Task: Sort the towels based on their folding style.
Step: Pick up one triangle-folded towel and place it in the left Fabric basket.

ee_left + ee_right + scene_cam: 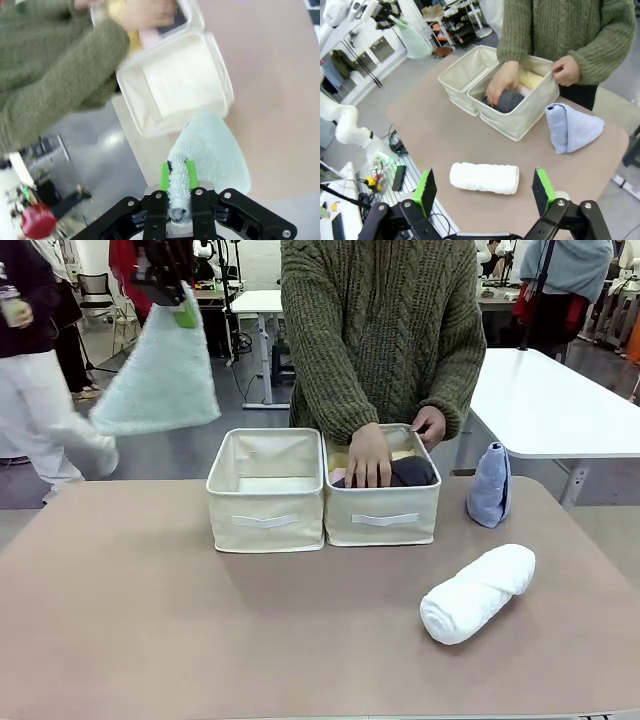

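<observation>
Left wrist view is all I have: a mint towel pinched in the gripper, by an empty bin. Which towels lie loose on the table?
Observer: A white rolled towel lies on the table's near right part.
Operator: Any folded ones out?
Observer: A light blue folded towel stands beside the right bin, on its right.
Operator: My left gripper holds the mint towel; what about the right?
Observer: The right gripper is open, pointed at the white rolled towel, not touching it.
</observation>
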Tool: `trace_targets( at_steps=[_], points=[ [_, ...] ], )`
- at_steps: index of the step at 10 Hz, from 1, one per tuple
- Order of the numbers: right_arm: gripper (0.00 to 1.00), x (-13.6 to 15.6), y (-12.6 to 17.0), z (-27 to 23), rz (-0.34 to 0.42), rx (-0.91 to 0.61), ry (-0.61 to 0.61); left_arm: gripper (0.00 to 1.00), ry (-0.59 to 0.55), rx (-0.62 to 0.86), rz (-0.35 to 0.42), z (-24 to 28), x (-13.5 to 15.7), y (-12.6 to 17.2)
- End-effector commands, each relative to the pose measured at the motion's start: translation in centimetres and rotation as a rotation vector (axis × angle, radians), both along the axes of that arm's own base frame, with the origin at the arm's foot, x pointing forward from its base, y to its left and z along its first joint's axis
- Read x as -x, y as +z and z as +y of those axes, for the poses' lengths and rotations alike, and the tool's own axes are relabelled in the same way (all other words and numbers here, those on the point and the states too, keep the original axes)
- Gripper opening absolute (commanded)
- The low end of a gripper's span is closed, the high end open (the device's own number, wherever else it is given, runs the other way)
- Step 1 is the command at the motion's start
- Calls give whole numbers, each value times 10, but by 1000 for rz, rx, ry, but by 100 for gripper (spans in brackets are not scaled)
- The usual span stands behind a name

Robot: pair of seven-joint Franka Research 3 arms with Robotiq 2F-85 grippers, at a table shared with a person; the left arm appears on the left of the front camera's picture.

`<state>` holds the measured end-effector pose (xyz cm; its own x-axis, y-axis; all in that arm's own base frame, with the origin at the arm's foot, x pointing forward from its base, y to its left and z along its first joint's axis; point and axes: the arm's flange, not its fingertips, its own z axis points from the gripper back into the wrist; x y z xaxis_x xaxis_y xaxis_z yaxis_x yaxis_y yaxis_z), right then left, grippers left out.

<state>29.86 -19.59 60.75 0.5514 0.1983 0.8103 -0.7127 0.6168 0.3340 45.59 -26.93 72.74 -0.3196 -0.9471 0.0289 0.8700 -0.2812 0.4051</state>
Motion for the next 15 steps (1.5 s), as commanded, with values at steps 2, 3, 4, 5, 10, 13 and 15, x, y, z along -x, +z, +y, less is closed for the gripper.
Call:
trace_targets(
  at_steps=[2,3,4,5,10,13,15],
  points=[
    [100,-1,-2,1,-12,-7,7,14,-297,5,90,-58,-61,-19],
    [100,-1,-2,1,-12,-7,7,14,-308,-21,122,-73,-73,-31],
    [100,-1,-2,1,-12,-7,7,14,-308,-40,143,-81,-82,-43],
    [100,-1,-2,1,-12,-7,7,14,-299,-49,149,-85,-86,-52],
    [100,-1,-2,1,-12,-7,7,14,-185,0,236,-95,-100,-93],
    [100,-1,-2,1,-12,-7,7,14,-85,-43,293,-102,-106,-109],
    [100,-1,-2,1,-12,-7,7,14,-57,-38,315,-107,-111,-118]
  ],
)
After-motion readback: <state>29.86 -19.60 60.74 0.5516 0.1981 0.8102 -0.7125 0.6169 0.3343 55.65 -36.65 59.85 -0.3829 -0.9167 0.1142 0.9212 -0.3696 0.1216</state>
